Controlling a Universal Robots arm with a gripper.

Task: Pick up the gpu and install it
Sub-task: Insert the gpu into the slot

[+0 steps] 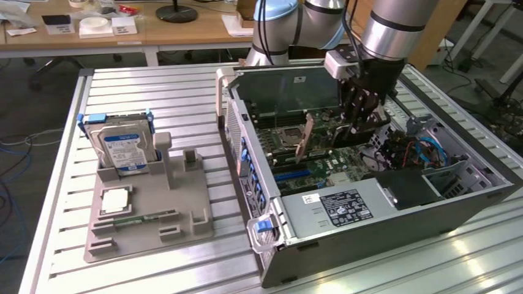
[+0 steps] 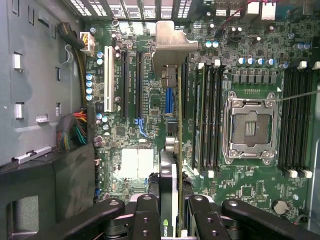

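Reaching down into an open grey metal computer case (image 1: 392, 214), the Universal Robots arm's black gripper (image 2: 172, 202) is clenched on the gpu (image 2: 173, 150), a thin flat card with a green circuit board, black face and silver metal end bracket. In the wrist view the card stands on edge between the black fingers (image 2: 145, 212). Its long axis runs straight out from the gripper, parallel to the expansion slots of the green motherboard (image 2: 250, 65), and the bracket end points toward the case's rear wall. A short blue slot (image 2: 169, 100) lies directly beneath the card's line, with black memory slots between it and the square silver processor socket (image 2: 250, 127). Whether the card's lower edge has entered a slot cannot be told.

In the exterior view the gripper (image 1: 359, 116) points straight down from a steeply descending forearm, with the gpu (image 1: 309, 136) reaching from it toward that view's left. A boxy hard drive with a blue-white label (image 1: 122, 147) stands well apart on a grey fixture tray (image 1: 139, 239).
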